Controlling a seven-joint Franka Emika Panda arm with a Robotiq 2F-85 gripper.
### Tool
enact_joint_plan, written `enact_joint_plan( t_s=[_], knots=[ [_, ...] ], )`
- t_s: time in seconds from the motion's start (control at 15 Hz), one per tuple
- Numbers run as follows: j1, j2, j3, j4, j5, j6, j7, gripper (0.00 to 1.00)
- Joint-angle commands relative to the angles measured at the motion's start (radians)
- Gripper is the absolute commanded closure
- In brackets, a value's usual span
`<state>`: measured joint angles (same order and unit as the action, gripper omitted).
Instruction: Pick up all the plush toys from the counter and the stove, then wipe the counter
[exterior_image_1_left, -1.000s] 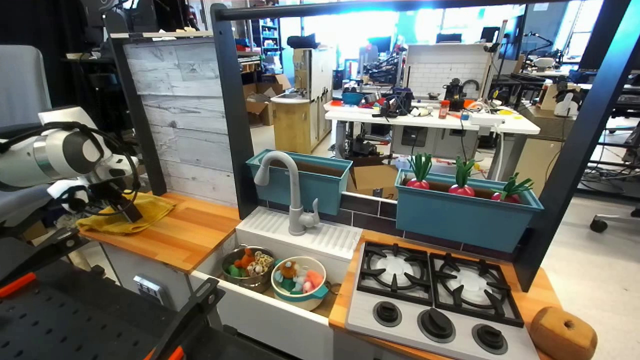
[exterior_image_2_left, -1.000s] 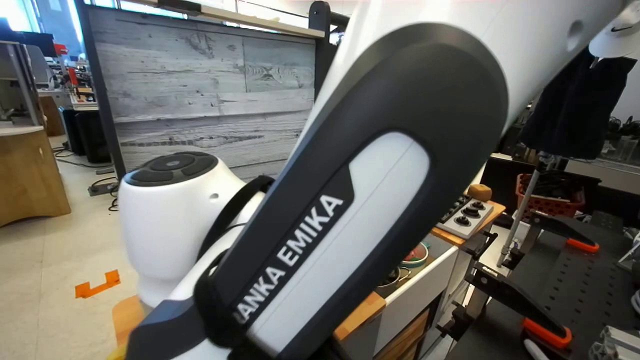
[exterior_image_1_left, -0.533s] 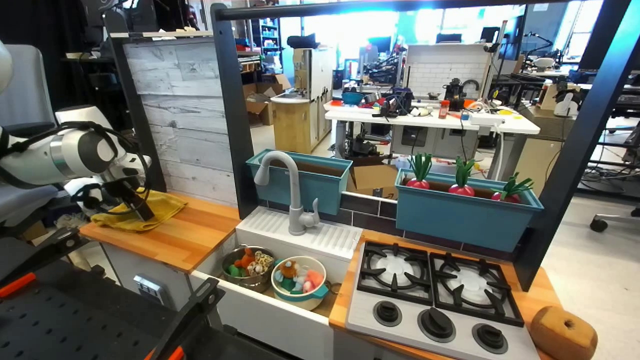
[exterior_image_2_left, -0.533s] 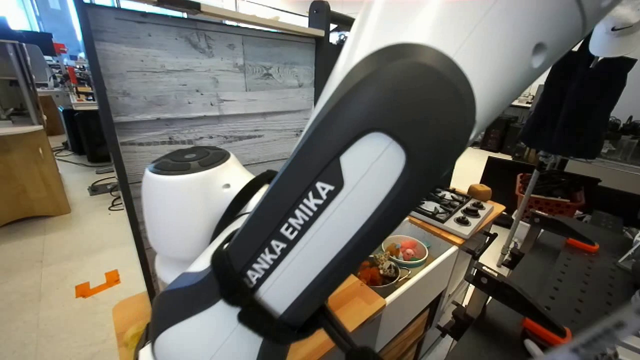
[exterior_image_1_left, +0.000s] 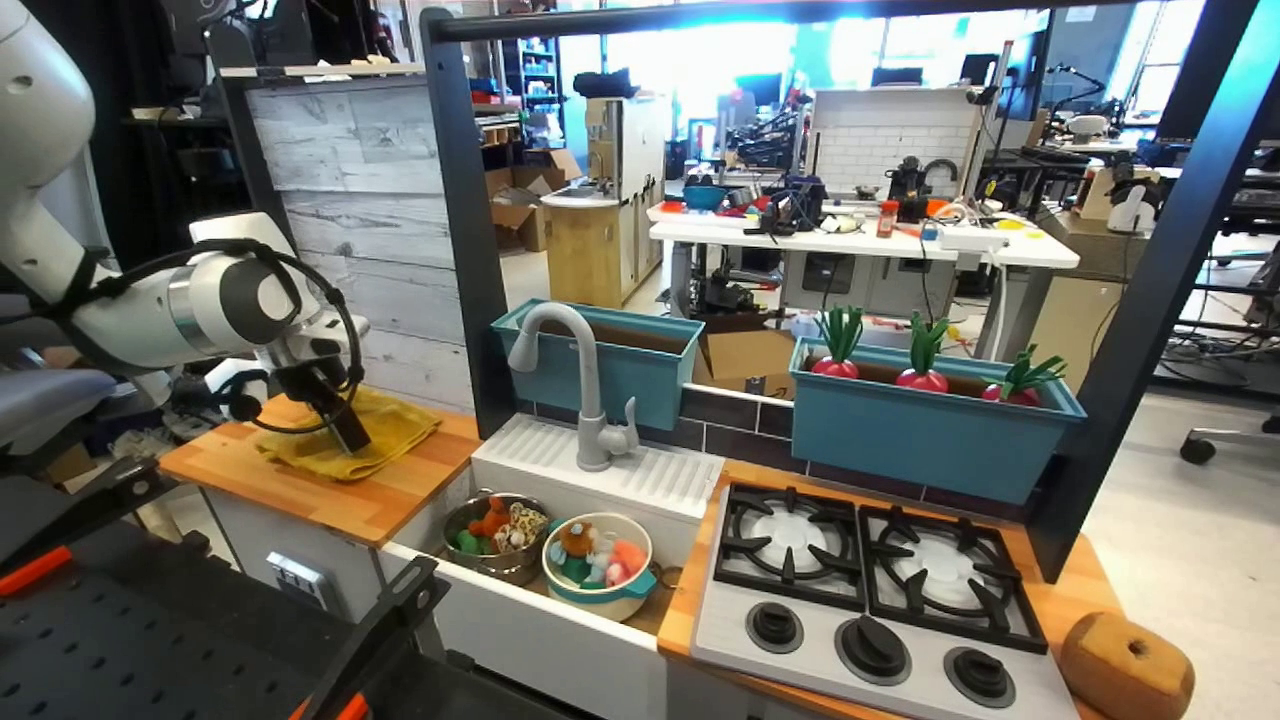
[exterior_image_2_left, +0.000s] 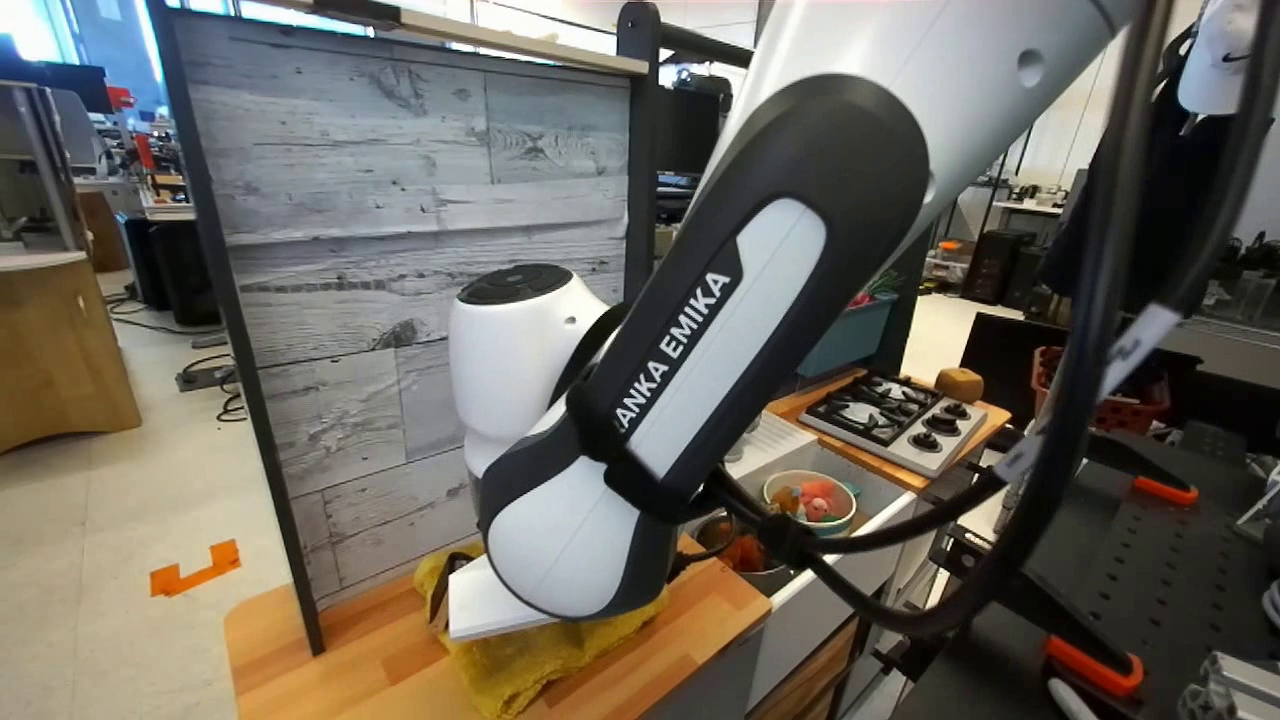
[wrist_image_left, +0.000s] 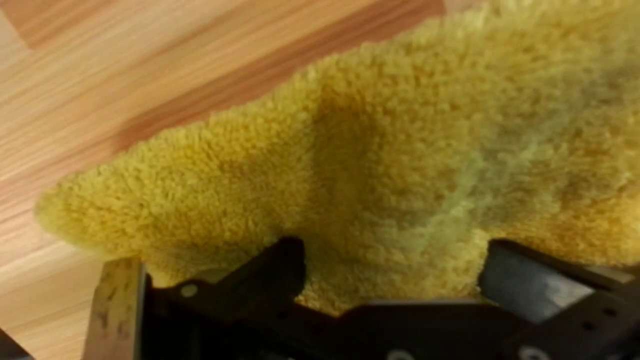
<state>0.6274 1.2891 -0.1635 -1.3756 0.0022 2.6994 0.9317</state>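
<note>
Bearing "ANKA EMIKA" (exterior_image_2_left: 672, 350), the arm (exterior_image_2_left: 735, 335) overhangs the counter (exterior_image_2_left: 655, 655).

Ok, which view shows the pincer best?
The wrist view: the pincer is close up, its fingers apart with yellow cloth showing between them. The exterior views do worse: it looks small, its gap unreadable, or sits mostly hidden behind the arm.

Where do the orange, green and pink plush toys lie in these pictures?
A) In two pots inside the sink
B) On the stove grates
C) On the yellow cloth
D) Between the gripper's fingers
A, because an exterior view shows the plush toys inside a steel pot and a white-and-teal pot, both standing in the sink.
</note>
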Motion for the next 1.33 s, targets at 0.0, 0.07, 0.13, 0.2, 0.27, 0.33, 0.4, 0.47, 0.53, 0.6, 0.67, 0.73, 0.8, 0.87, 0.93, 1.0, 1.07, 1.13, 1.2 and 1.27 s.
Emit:
enact_joint_plan(
  t_s=[0.0, 0.07, 0.13, 0.2, 0.27, 0.33, 0.4, 0.47, 0.53, 0.6, 0.67, 0.73, 0.8, 0.87, 0.93, 1.0, 1.07, 1.13, 1.2, 1.27],
  knots=[
    [0.020, 0.056, 0.051, 0.076, -0.021, -0.001, -0.027, 0.00],
    [0.037, 0.077, 0.067, 0.117, -0.025, -0.005, -0.027, 0.00],
    [0.046, 0.094, 0.087, 0.156, -0.023, -0.019, -0.037, 0.00],
    [0.066, 0.113, 0.093, 0.195, -0.024, -0.029, -0.037, 0.00],
    [0.077, 0.122, 0.097, 0.218, -0.023, -0.036, -0.041, 0.00],
    [0.090, 0.119, 0.084, 0.221, -0.027, -0.047, -0.039, 0.00],
    [0.095, 0.121, 0.074, 0.228, -0.026, -0.058, -0.037, 0.00],
    [0.095, 0.104, 0.055, 0.198, -0.023, -0.069, -0.022, 0.00],
    [0.094, 0.076, 0.033, 0.148, -0.026, -0.064, -0.011, 0.00],
    [0.089, 0.056, 0.015, 0.105, -0.022, -0.058, 0.002, 0.00],
    [0.084, 0.039, -0.003, 0.064, -0.013, -0.040, 0.021, 0.00],
    [0.075, 0.018, -0.012, 0.021, -0.001, -0.040, 0.034, 0.00],
    [0.074, 0.002, -0.029, -0.016, 0.001, -0.036, 0.048, 0.00],
    [0.071, -0.024, -0.043, -0.063, -0.003, -0.035, 0.053, 0.00],
    [0.073, -0.042, -0.061, -0.100, -0.008, -0.028, 0.061, 0.00],
    [0.075, -0.061, -0.078, -0.135, -0.011, -0.024, 0.066, 0.00],
    [0.067, -0.069, -0.080, -0.148, -0.030, -0.023, 0.079, 0.00],
    [0.067, -0.066, -0.084, -0.148, -0.033, -0.014, 0.082, 0.00],
    [0.066, -0.057, -0.083, -0.139, -0.035, 0.004, 0.085, 0.00],
    [0.048, -0.035, -0.050, -0.100, -0.023, 0.036, 0.067, 0.00]
  ],
)
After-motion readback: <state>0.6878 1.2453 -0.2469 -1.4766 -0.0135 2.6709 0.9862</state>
